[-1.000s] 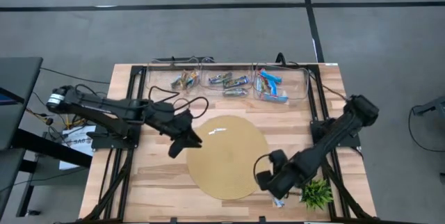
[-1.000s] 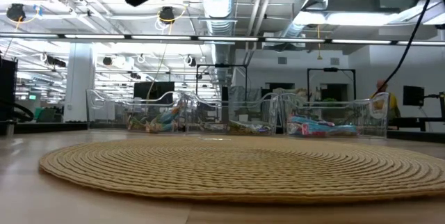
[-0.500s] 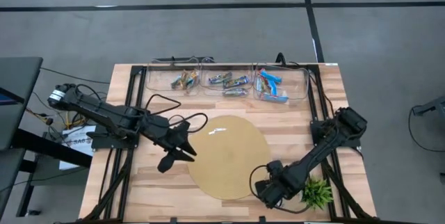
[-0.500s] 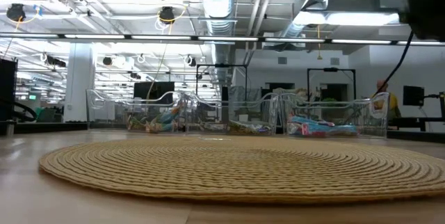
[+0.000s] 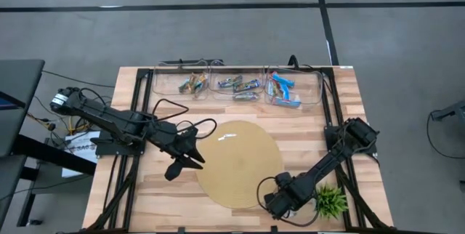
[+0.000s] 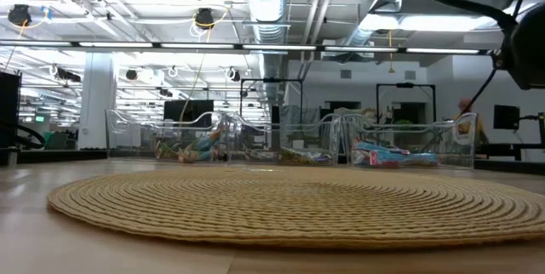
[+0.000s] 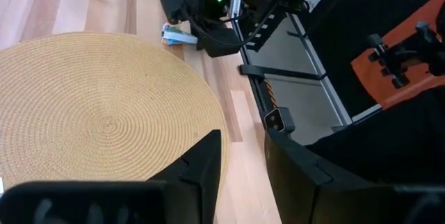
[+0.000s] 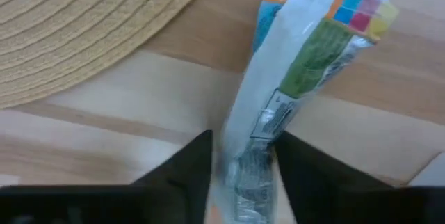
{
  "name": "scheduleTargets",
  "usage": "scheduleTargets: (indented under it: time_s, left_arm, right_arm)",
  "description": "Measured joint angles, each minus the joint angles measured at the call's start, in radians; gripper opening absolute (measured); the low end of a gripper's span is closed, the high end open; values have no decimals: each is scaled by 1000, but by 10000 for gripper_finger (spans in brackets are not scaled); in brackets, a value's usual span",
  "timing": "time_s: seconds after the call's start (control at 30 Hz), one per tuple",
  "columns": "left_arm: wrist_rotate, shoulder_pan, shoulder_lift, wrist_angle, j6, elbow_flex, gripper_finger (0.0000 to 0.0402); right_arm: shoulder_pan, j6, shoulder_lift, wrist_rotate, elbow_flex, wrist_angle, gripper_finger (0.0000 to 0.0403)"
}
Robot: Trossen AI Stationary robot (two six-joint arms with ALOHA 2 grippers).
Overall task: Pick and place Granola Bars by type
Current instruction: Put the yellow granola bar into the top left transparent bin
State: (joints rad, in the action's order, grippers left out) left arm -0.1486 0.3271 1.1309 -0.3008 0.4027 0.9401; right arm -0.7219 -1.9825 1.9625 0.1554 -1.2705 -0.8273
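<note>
My right gripper is low over the table's near edge, between the round woven mat and the small green plant. It is still closing on a silvery wrapped granola bar with green, blue and coloured marks. The bar also shows in the left wrist view, beside that gripper. In the high view the gripper hides it. My left gripper is open and empty, above the mat's left edge. Other granola bars lie in three clear bins at the far edge. My right gripper has the bar between its two fingers, not yet pinched, at the near end of the wrapper, the fingers along the bar's two long sides. The rest of the bar sticks out forward past the fingertips, low over the wooden table. I cannot tell whether it is lifted clear.
Three clear bins stand in a row at the far edge: brown and multicoloured bars on the left, silvery-green in the middle, blue on the right. Black frame rails run along the table's left and right sides.
My right gripper has gone toward the table's near edge and a little left, down onto the bar beside the plant. My left gripper has gone from the mat's far-left edge toward the near edge, then stayed still.
</note>
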Motion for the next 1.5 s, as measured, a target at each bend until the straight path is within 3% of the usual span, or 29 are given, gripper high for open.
scheduleTargets:
  time_s: [0.2, 0.3, 0.53, 0.7, 0.97, 1.2, 1.5]
  left_arm:
    - [11, 0, 0, 3, 54, 0, 103]
    - [61, -5, 0, 2, 145, 0, 103]
    - [113, -50, 0, 10, 267, 0, 106]
    - [101, -134, 24, 89, 337, -1, 125]
    - [-43, -272, 162, 284, 444, -1, 167]
    - [-25, -331, 213, 441, 457, -1, 176]
    - [0, -401, 213, 363, 464, -1, 176]
  right_arm:
    - [7, 1, -5, -7, 0, 16, 43]
    - [11, 1, -33, -78, 0, 53, 15]
    - [49, 71, -207, -363, 0, 61, 20]
    - [150, 409, -326, -465, 0, 164, 19]
    - [347, 808, -398, -466, 1, 312, 10]
    - [445, 973, -406, -370, 0, 365, 20]
    - [478, 1082, -406, -322, 0, 418, 9]
